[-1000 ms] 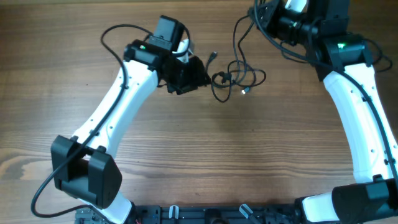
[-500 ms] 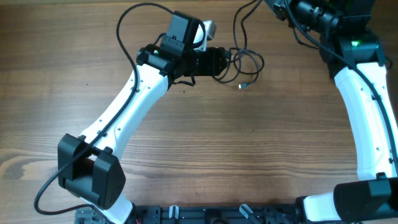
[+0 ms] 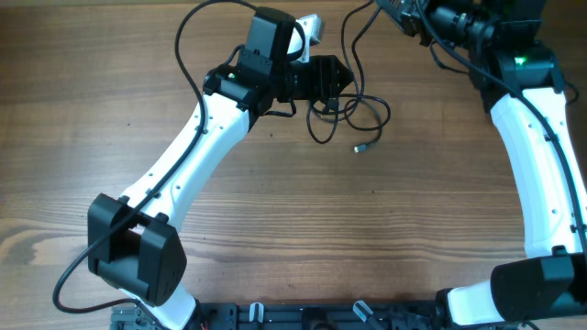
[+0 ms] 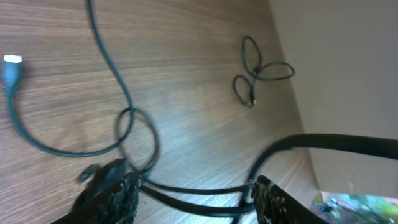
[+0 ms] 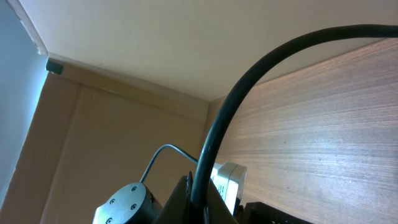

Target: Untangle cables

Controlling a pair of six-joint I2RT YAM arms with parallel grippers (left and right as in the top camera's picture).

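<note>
The cables (image 3: 353,108) are thin black cords lying in loose crossed loops at the far middle of the wooden table, with a small plug end (image 3: 360,147) pointing toward the front. My left gripper (image 3: 337,78) is open at the loops' far left edge. In the left wrist view two cable strands (image 4: 186,193) run across between its fingers (image 4: 189,198), with a loop (image 4: 137,134) and a plug (image 4: 12,62) ahead. My right gripper (image 3: 396,13) is raised at the far edge and shut on one cable strand (image 5: 249,87), which arcs up out of its jaws (image 5: 199,196).
A second small looped cable (image 4: 261,71) lies farther off on the table near the wall in the left wrist view. The left arm (image 3: 183,174) slants across the table's left half. The right arm (image 3: 541,156) runs along the right side.
My left gripper has swung to the far right, from beside the loops to over their edge. The loops have shifted slightly. My right gripper has risen with its strand.
</note>
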